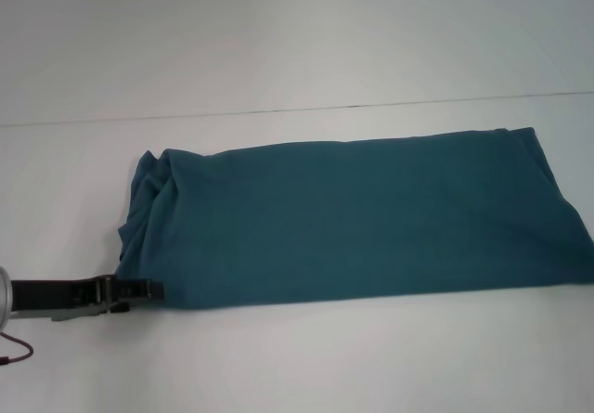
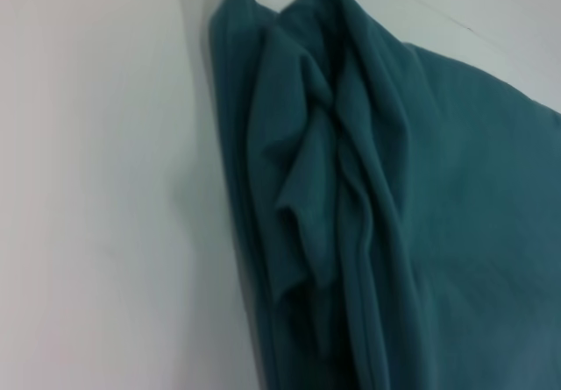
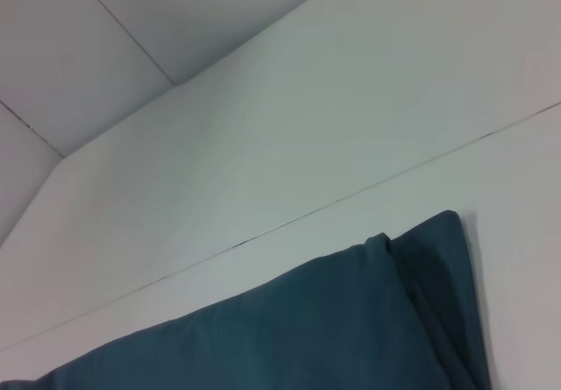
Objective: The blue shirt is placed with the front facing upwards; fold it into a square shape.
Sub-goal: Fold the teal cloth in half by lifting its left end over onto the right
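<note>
The blue shirt (image 1: 353,218) lies on the white table (image 1: 278,367), folded into a long band. Its long axis runs left to right across the scene, with a slight rise toward the far side at the right end. The right end is squared off, with layered edges stacked at the far right corner. The left end is bunched into loose vertical creases and folds, seen close in the left wrist view (image 2: 351,197). Only plain teal fabric faces up; no print, label or writing can be read on any exposed surface.

The left gripper (image 1: 148,290) lies low over the table at the near left corner of the shirt, its dark fingertips touching the fabric edge. Whether its fingers are closed on the cloth cannot be determined.

The right gripper itself is not visible. Its wrist camera looks at the shirt's far right corner (image 3: 351,320) and a thin seam line in the table (image 3: 289,223).
</note>
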Tool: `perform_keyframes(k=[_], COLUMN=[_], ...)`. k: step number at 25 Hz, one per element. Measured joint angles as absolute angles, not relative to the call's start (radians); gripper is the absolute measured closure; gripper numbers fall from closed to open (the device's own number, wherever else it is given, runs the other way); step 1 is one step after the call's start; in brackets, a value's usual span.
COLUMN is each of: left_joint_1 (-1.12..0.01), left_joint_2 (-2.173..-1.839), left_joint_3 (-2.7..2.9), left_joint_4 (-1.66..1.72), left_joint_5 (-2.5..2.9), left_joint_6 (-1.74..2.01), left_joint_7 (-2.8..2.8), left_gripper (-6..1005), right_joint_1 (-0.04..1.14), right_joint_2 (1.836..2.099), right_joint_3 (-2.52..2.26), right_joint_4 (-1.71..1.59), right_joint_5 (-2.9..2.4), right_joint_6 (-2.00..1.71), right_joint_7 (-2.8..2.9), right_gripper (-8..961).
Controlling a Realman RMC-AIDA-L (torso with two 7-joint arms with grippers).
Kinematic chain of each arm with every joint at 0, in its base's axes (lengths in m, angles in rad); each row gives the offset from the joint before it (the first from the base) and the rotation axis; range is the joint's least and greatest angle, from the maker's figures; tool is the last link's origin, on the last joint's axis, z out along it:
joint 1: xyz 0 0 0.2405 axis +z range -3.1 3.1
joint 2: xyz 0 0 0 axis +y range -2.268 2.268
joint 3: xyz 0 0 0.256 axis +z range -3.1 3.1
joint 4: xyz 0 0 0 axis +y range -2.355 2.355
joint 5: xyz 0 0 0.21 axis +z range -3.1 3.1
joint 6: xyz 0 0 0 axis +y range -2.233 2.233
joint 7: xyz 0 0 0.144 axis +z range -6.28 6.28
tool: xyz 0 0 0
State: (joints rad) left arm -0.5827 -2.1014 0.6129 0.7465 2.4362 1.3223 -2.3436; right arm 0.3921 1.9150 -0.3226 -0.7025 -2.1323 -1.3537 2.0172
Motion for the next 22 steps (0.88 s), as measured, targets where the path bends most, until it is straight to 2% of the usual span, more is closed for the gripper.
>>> perform_keyframes(k=[22], left_joint_1=[-0.632], left_joint_2=[-2.102], left_joint_3=[0.618], left_joint_4=[0.735], left_joint_5=[2.434], left_joint_6=[1.289], left_joint_7=[-2.341], left_gripper=[306], right_joint_1=[0.394], right_joint_2=[1.914], right_joint_3=[-0.322], right_joint_4=[-0.703], right_joint_5=[-2.132], right_joint_6=[-1.349], right_joint_7=[2.014], right_gripper=[22])
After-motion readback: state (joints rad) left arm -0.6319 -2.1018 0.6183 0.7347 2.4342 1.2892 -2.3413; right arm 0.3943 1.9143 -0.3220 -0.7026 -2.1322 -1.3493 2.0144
